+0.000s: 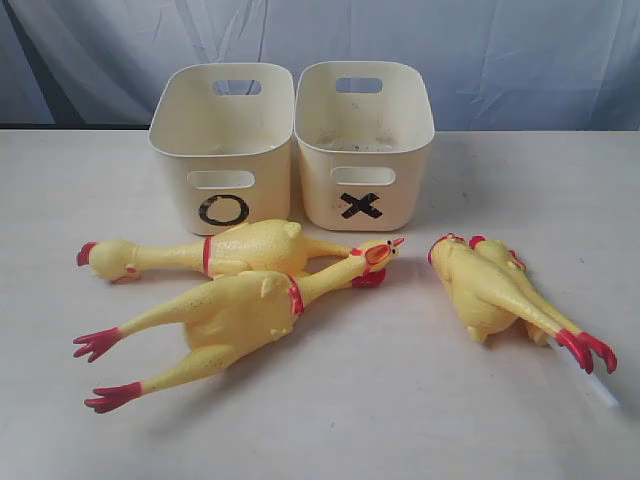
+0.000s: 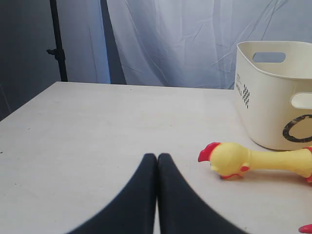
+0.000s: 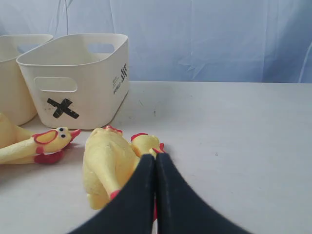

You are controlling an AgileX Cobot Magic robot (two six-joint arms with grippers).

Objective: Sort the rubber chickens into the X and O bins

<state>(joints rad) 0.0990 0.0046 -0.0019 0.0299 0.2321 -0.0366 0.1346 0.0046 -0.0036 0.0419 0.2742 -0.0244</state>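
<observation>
Cream plastic, smooth and round-cornered: two tubs stand side by side at the back of the pale matte table (image 1: 420,420); the O bin (image 1: 222,150) is on the left and the X bin (image 1: 364,140) on the right, their walls almost touching; each has slot handles and a black mark on its front wall, and we see grey scuffs on the X bin's floor.

Now the rubber; glossy yellow, pimpled like plucked skin, with red trim. The rear long chicken (image 1: 250,247) lies flat just in front of the O bin, head out to the left, a red ring round its neck; the front long chicken (image 1: 235,315) lies slantwise against it, red feet splayed to the left, neck crossing over the other's legs, head resting just before the X bin. Well apart on the right we have the short chickens (image 1: 480,285), pressed together side by side, red combs towards the X bin, red feet pointing away from it.

Over to the wrists; the left gripper (image 2: 157,158) has its tapered black fingers pressed together with nothing between them, above bare table near the rear long chicken's head; the right gripper (image 3: 155,158) is likewise closed and empty, held up and back on the near side of the short chickens. Behind it all hangs a creased blue-grey curtain (image 1: 520,50).
</observation>
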